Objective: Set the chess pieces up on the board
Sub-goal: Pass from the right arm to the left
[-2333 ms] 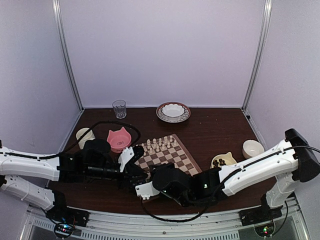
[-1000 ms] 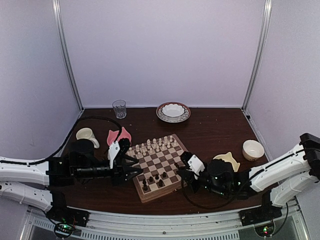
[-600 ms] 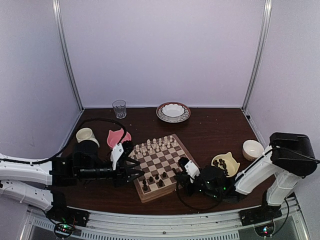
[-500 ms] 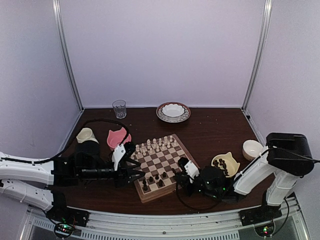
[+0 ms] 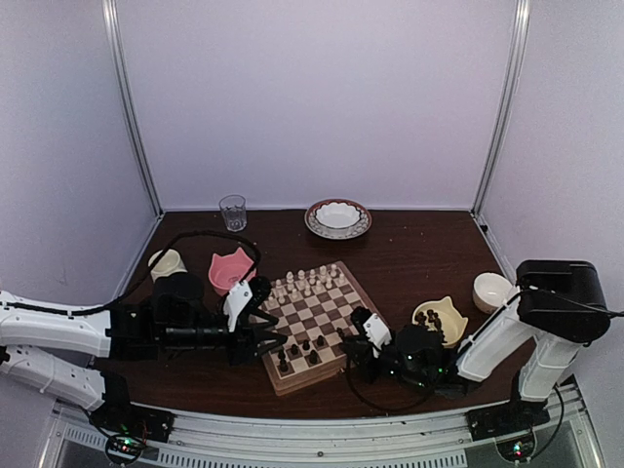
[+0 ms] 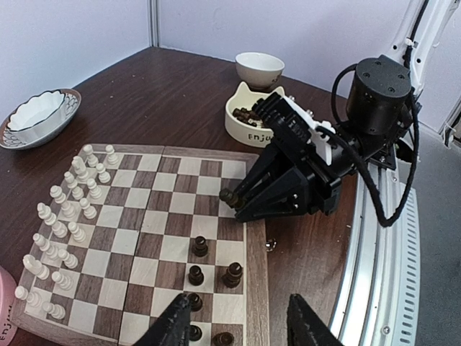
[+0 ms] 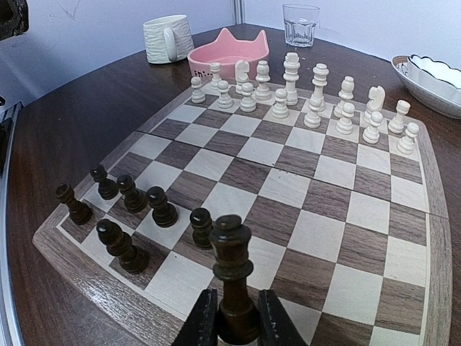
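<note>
Pulled back from across the near edge of the board (image 7: 360, 209) to its right side, right gripper (image 7: 234, 317) pinches an upright dark piece (image 7: 232, 259) over the border squares, set dark pieces (image 7: 161, 207) to its left; left gripper (image 6: 238, 324) hangs open, empty.

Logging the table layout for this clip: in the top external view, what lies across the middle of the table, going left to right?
cream mug → pink cat-ear bowl → board → yellow cat-ear bowl holding dark chess pieces → cream bowl
</note>
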